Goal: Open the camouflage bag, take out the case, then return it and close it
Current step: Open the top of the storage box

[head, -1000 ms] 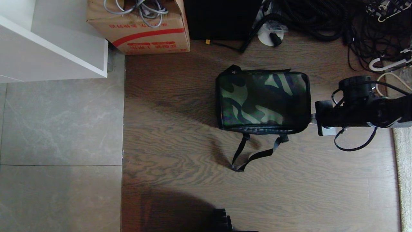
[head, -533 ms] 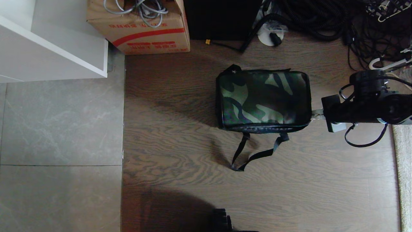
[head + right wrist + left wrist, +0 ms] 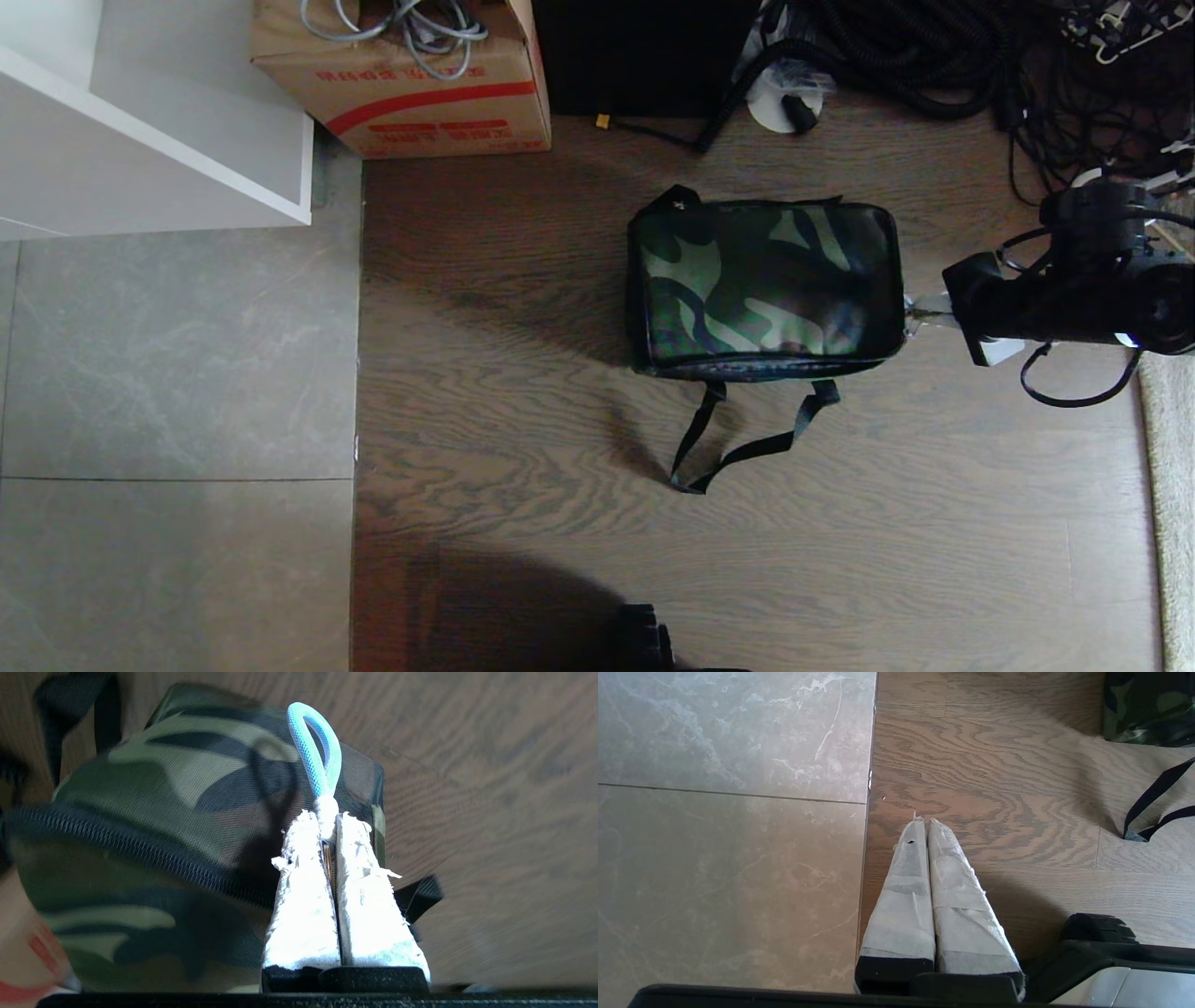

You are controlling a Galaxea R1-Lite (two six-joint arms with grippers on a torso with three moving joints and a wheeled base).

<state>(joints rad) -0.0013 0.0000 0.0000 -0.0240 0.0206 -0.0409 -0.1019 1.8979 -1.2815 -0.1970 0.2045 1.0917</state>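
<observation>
1. the camouflage bag [image 3: 766, 285] lay shut on the wood floor [image 3: 523, 392], straps toward the robot.
2. the right gripper [image 3: 327, 816], at the bag's right end, was clamped on the pale blue zipper loop [image 3: 314, 746].
3. the left gripper [image 3: 922, 823] hung parked with its fingers together, well apart from the bag.
4. judgement: pull along the zipper line, keeping the loop taut, so the bag doesn't drag.
5. against a second earlier, the right arm sat farther right and back, and the bag had nudged slightly.
</observation>
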